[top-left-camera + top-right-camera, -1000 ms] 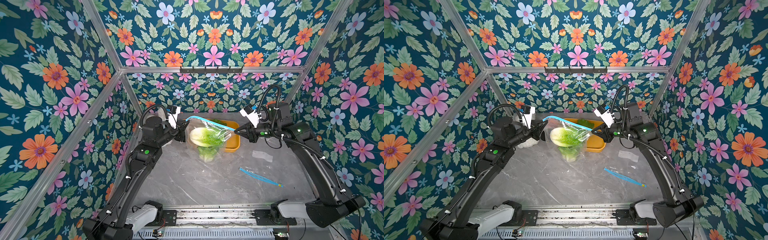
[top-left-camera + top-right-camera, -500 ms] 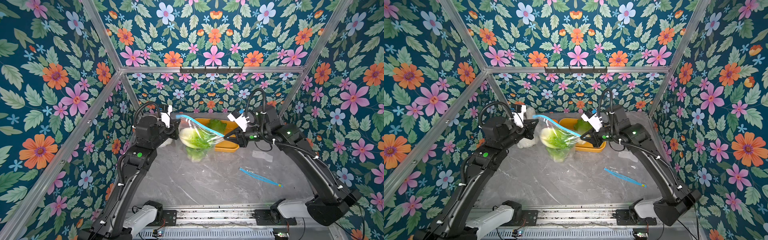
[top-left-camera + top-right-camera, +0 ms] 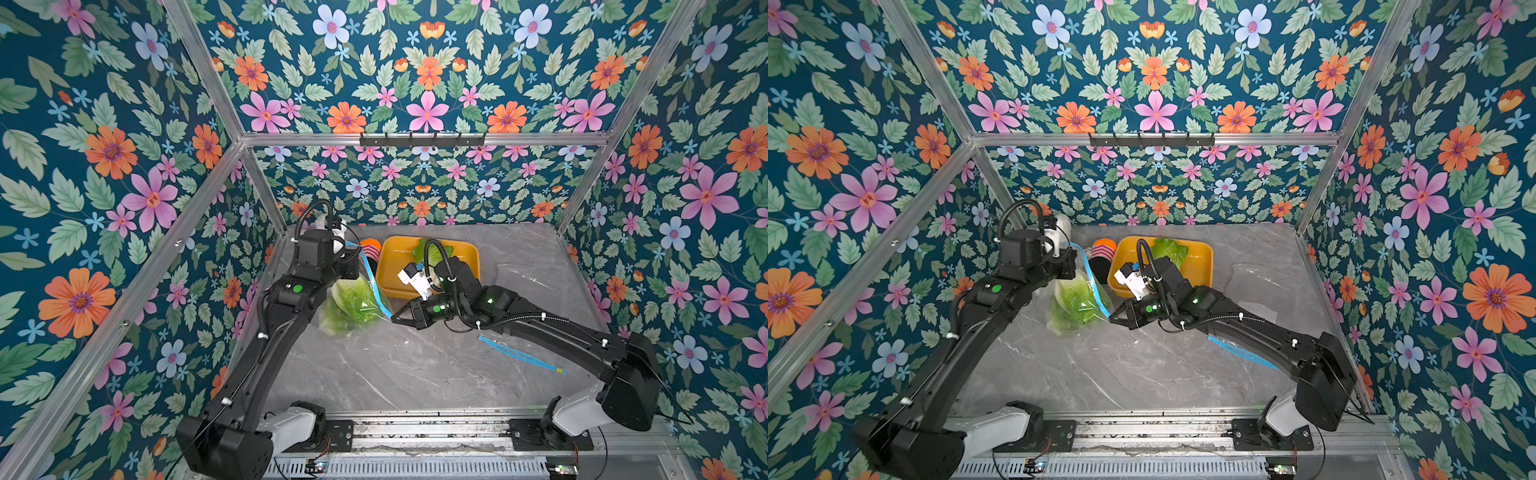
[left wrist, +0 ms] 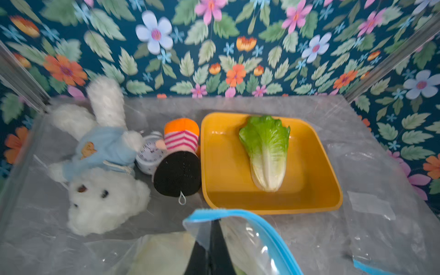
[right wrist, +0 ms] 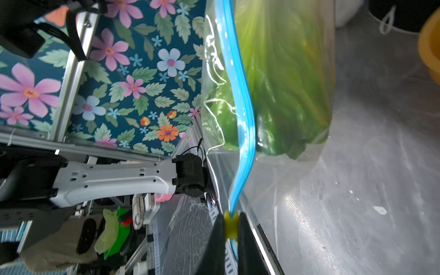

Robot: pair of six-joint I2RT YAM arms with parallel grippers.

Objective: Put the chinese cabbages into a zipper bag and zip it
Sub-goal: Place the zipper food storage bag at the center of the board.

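Pinching yellow slider (image 5: 231,225) with right gripper (image 3: 394,318) at frame centre, clamping zipper bag (image 3: 353,309) corner with left gripper (image 4: 214,228), stretching blue zip track (image 5: 245,107) up-left between them

I cannot count the chinese cabbages (image 3: 353,299) inside the zipper bag (image 5: 240,114) — the green shapes overlap behind shiny plastic. In both top views my left arm (image 3: 266,345) hides the tips of the left gripper (image 4: 215,226) and most of the white plush rabbit (image 3: 1064,226); the left wrist view cuts the bag at its edge
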